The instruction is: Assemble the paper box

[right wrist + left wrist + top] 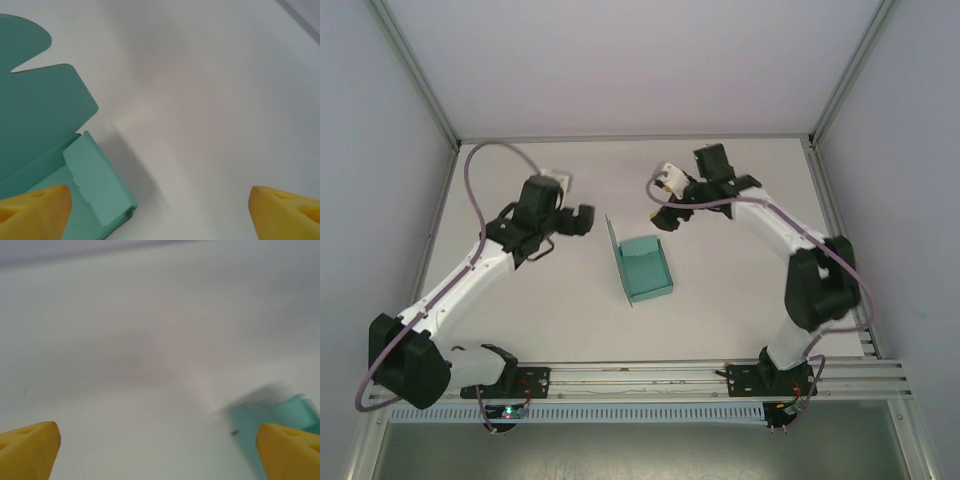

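Roughly mid-table sits the paper box: one teal tray, walls already up, open side to the ceiling, with its lid panel standing nearly upright along the edge nearer the left arm. Left gripper hangs just beside that lid on its outer face, jaws spread wide, nothing between them. Right gripper hovers near the tray's far end, jaws likewise parted and empty. Neither touches the card, as far as the overhead view tells. The step in hand looks to be closing the lid. To do it well, I judge the left arm should push the lid over from its outer face, low and slow, while the right braces the opposite wall so the light tray does not skate across the table. The rounded tab must go inside that wall, not ride over it. Thin card creases easily, so light pressure only. Count: one box, one lid with one rounded tab, one short end flap folded in at the near corner in the right wrist view, two grippers, two yellow fingertips in each wrist view.
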`<state>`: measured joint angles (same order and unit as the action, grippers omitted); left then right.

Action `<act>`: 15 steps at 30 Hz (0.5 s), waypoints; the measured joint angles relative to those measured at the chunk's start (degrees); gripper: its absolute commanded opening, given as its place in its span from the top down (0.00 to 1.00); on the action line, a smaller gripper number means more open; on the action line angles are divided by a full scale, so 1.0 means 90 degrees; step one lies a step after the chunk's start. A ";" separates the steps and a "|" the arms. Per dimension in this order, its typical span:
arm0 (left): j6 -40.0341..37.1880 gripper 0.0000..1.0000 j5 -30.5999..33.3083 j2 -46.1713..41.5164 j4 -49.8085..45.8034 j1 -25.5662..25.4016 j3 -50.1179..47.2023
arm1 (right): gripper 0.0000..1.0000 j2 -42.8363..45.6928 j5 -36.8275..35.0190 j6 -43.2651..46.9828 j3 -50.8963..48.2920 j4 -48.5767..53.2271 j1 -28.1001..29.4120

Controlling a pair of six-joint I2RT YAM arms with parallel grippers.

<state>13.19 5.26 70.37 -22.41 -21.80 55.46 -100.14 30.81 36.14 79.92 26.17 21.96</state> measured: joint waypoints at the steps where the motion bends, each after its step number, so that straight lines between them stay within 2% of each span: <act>1: 0.0233 0.00 0.0049 -0.0153 -0.0002 0.0046 -0.0398 | 0.12 -0.0308 0.0012 0.0406 0.0376 0.0321 0.0109; 6: 0.1088 0.00 0.0119 -0.0923 -0.0024 0.0044 -0.1831 | 0.19 -0.1753 -0.0044 0.1906 0.1962 0.1962 0.0568; 8: 0.1251 0.00 0.0146 -0.1207 -0.0029 0.0044 -0.2038 | 0.21 -0.2212 -0.0158 0.2229 0.2390 0.2407 0.0690; 13: 0.1426 0.00 0.0294 -0.1666 -0.0024 0.0044 -0.2084 | 0.34 -0.3011 -0.0576 0.2674 0.3116 0.3133 0.0874; 15: 0.1450 0.00 0.0311 -0.1744 -0.0024 0.0044 -0.2086 | 0.34 -0.3283 -0.0731 0.2771 0.3432 0.3400 0.0901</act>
<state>26.24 8.05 54.68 -22.63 -21.41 36.69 -129.69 24.23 61.08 110.80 56.77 30.06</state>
